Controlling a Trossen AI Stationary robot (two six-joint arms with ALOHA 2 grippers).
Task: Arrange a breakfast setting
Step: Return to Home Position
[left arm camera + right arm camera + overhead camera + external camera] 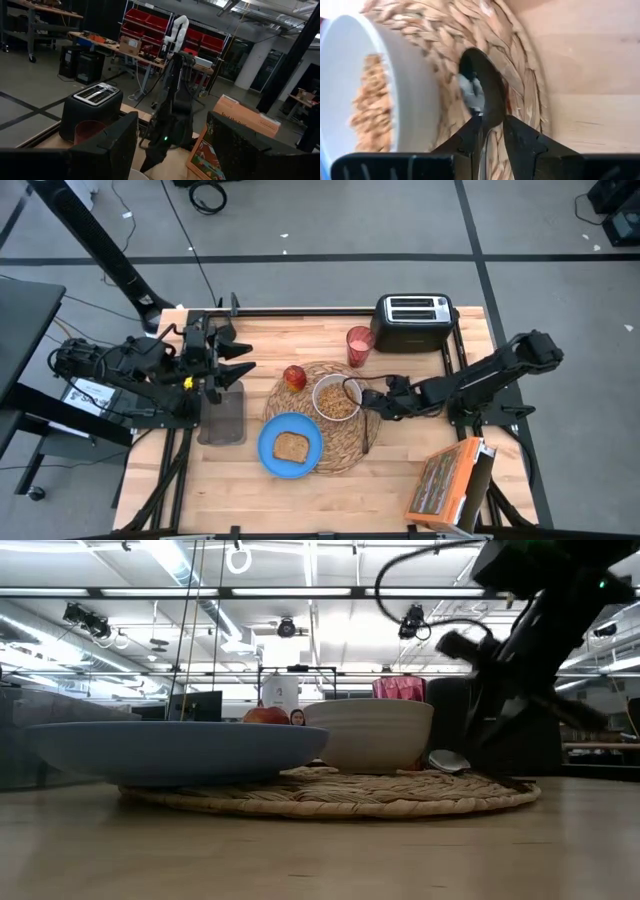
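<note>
Low view: placemat (400,796), table (300,860), ceiling lights (170,555)

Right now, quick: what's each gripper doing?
Left gripper: open, empty, over the table's left side.
Right gripper: open, fingers straddling the dark spoon on the placemat.

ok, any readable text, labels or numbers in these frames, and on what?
No text can be read.
Orange cereal box: printing on its face, too small to read.
White sheet beside the left arm's base: dark print, too small to read.
</note>
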